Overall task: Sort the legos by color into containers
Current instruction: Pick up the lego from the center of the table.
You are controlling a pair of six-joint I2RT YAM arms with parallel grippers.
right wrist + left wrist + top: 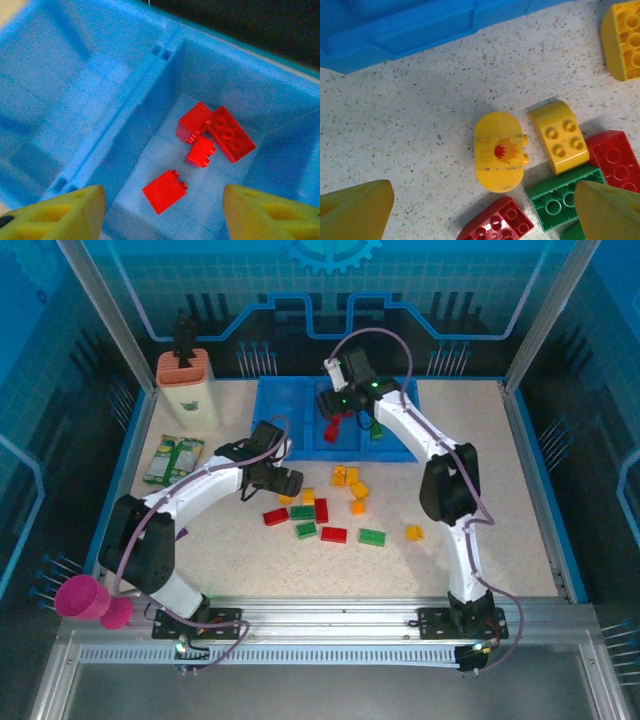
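right gripper [162,215] spread, empty, above blue tray [125,115], four red bricks [227,132] inside by wrist view, left gripper [482,207] spread, empty, over flame-printed yellow brick [499,150] beside tray

Left wrist: yellow brick [622,37] at 2 o'clock, cut by the right edge. Red brick [495,224] at 6 o'clock, cut by the bottom edge. Green brick [555,197] at 5 o'clock, partly behind the right fingertip. Overhead: right gripper [337,418] covers the middle compartment of the blue tray [285,415]; red pieces under it too small to count.
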